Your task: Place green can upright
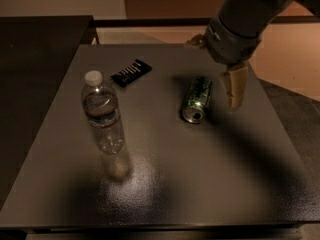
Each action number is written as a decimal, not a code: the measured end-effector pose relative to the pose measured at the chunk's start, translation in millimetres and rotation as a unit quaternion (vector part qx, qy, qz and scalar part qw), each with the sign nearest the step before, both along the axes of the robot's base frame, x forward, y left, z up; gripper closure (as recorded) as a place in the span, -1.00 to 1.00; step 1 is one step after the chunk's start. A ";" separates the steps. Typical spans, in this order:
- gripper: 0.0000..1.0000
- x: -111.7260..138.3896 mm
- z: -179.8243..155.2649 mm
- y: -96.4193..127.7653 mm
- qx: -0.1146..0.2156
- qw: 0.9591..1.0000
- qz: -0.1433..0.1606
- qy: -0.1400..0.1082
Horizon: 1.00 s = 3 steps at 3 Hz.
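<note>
Camera view: a dark grey table (210, 184) fills the scene. The arm reaches in over the far right corner, and the gripper (234, 96) hangs pointing down near the right edge, just beside the green can; how its jaws stand I cannot tell. A clear water bottle (102, 115) stands upright near the left edge. The green can (196, 100) lies on its side right of the middle, silver top toward the near edge. A flat black wrapper (131, 72) lies toward the far edge.
</note>
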State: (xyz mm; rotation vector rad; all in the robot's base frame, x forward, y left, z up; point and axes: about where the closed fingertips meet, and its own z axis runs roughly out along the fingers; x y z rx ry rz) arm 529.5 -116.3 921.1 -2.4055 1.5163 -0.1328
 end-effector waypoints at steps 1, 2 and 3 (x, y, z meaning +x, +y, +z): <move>-1.00 9.8 -16.6 14.0 -0.020 0.995 0.099 -0.010; -1.00 18.6 -29.1 17.3 -0.043 0.981 0.190 -0.015; -1.00 23.6 -40.6 11.6 -0.065 0.960 0.273 -0.018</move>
